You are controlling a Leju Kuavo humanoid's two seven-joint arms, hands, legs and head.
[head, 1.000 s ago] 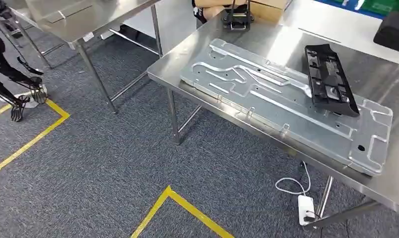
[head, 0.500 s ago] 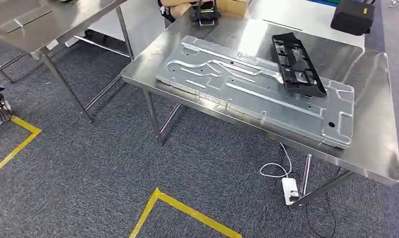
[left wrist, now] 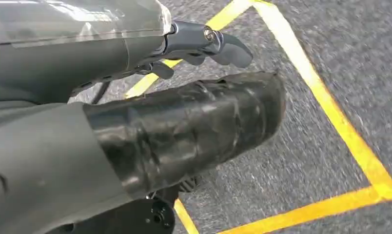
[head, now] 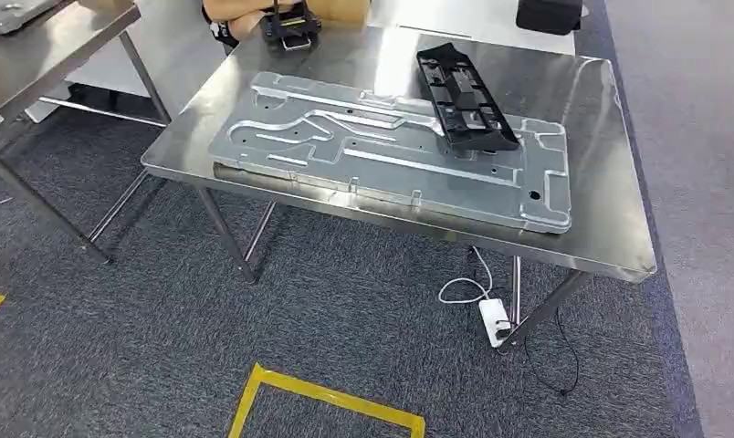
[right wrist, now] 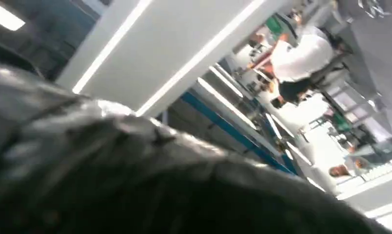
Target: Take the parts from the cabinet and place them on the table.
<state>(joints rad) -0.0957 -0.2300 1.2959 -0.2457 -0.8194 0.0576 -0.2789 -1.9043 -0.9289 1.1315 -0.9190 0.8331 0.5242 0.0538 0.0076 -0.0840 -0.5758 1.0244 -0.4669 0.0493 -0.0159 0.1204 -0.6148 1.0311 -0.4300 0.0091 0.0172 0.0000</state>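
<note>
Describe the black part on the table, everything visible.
The black part is a long, narrow moulded piece, plastic by its look, with ribs, cutouts and raised edges along its length. It lies flat and at an angle on the far right portion of the large stamped metal panel, one end toward the table's far edge, the wider end toward the panel's right side. Only the panel and the table touch it.

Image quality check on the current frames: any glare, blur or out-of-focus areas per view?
Head view: sharp; soft glare on the stainless steel table and the large stamped metal panel. Left wrist view: the grey carpet with yellow tape lines is motion-streaked. Right wrist view: a dark blurred mass close to the lens, the bright background washed out.
</note>
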